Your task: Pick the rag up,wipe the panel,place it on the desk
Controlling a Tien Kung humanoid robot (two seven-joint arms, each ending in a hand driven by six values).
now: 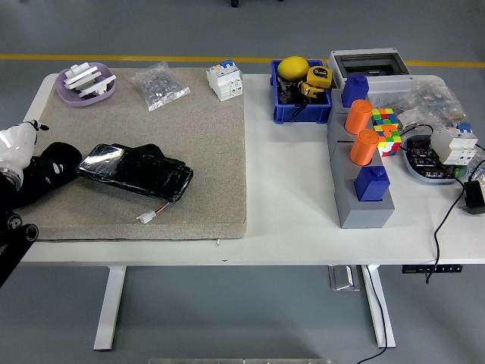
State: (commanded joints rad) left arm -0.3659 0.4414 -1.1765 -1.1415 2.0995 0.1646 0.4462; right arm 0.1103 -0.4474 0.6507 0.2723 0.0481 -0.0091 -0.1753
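Where it sits rearmost, blue bin (301, 112) holds yellow ball (292, 67).

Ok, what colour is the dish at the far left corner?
Pale purple shallow dish, holding white parts; head view.

Left arm (11, 227): black, jointed segments with small round silver screw heads on the housing near the table's near-left corner. White rounded hand above it. Black fingertips.
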